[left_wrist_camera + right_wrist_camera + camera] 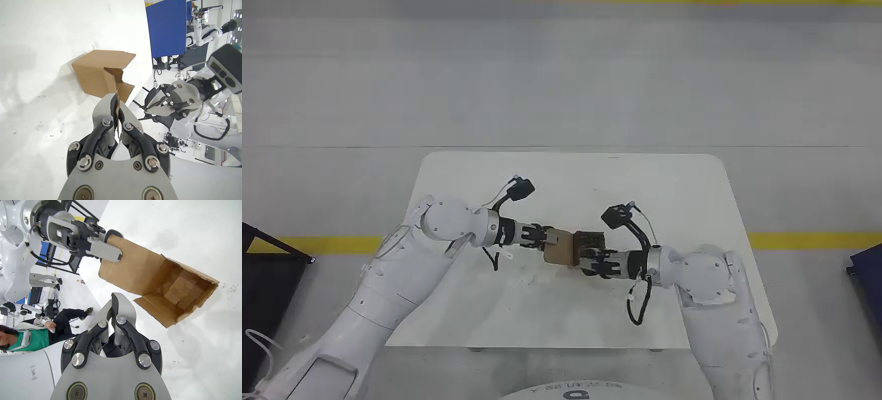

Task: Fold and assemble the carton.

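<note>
Carton (143, 270) pinched by one flap at the middle of the white table (662, 190)
The left gripper (117, 101) has its jaws clamped on a flap of the brown corrugated carton, a boxy shell with ragged, torn edges. Overlapped base flaps show inside its open mouth. Just beside it, the right gripper (113, 300) has its jaws pressed together, holding nothing.

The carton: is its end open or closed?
Open. In the right wrist view the carton shows its inside through one end, with flaps spread outward; the left pincer grips one flap.
</note>
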`<action>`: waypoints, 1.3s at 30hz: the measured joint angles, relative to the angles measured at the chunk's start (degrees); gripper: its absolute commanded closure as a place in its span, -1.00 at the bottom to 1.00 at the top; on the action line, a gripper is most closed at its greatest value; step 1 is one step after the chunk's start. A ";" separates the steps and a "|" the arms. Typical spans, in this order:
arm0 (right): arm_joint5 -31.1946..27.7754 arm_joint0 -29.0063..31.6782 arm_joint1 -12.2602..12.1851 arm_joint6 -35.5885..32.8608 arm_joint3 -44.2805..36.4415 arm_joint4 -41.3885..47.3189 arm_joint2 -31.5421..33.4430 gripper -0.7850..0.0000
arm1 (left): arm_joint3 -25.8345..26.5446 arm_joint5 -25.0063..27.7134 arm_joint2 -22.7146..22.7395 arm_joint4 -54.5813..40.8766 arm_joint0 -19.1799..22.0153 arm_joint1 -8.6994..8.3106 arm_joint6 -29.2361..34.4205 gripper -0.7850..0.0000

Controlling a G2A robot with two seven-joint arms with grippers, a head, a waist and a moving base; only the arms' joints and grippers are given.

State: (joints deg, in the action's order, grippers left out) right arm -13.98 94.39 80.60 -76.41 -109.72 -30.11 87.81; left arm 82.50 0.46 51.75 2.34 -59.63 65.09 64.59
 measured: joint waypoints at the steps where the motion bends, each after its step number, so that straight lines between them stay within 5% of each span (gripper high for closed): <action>1: 0.35 -0.56 -0.20 -0.14 1.30 -0.23 0.13 1.00 | 0.07 -0.20 -0.07 0.02 0.01 -0.01 0.04 1.00; 13: 5.66 -8.24 -1.26 4.65 12.57 -5.11 -3.74 1.00 | -0.11 -1.19 -0.72 0.05 0.16 0.02 -0.43 1.00; 29: -1.76 -4.97 -3.50 3.74 9.78 0.98 -3.44 1.00 | -1.24 -1.04 -1.15 -0.63 0.35 -0.01 -0.42 1.00; 39: 4.74 -10.52 -3.98 7.90 18.31 -1.83 -6.73 1.00 | -1.47 -0.58 -1.21 -0.61 0.17 -0.14 -0.48 1.00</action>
State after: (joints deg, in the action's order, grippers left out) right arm -9.24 83.86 76.62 -68.51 -91.41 -31.94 81.08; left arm 81.03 -0.13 50.54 1.73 -59.46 64.94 64.11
